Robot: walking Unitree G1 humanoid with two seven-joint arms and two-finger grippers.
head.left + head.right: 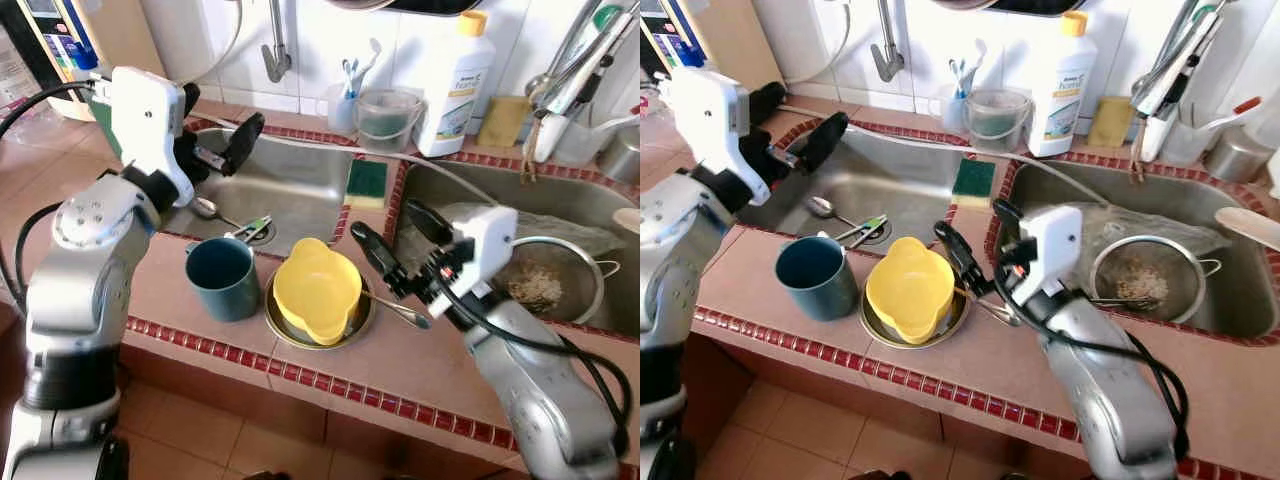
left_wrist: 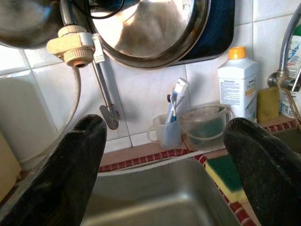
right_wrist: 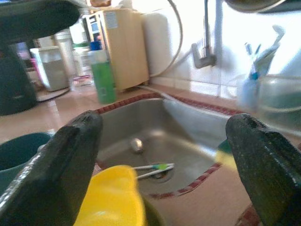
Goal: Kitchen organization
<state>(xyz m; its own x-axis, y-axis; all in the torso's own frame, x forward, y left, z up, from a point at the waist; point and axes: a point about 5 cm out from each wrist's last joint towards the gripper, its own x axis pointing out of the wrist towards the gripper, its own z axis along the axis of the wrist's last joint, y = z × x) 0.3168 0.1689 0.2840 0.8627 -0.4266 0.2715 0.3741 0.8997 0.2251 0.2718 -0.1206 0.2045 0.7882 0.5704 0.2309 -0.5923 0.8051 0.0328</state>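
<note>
A yellow bowl [image 1: 315, 288] sits in a metal plate [image 1: 274, 320] near the front of the tiled counter. A teal mug [image 1: 222, 278] stands just left of it, and a spoon [image 1: 402, 311] lies on the right side of the plate. My right gripper [image 1: 397, 240] hovers open just right of the bowl, above the spoon, with nothing between its fingers [image 3: 61, 174]. My left gripper [image 1: 216, 125] is open over the left rim of the left sink [image 1: 300, 175], holding nothing. In that sink lie a spoon [image 1: 205, 208] and a green-white toothbrush [image 1: 250, 229] by the drain.
A green sponge [image 1: 367, 180] rests on the divider between the sinks. The right sink holds a metal strainer [image 1: 545, 285] with food scraps. Along the back wall stand a tap [image 1: 275, 50], a cup of toothbrushes [image 1: 345, 100], a clear tub [image 1: 388, 120] and a white bottle [image 1: 455, 85].
</note>
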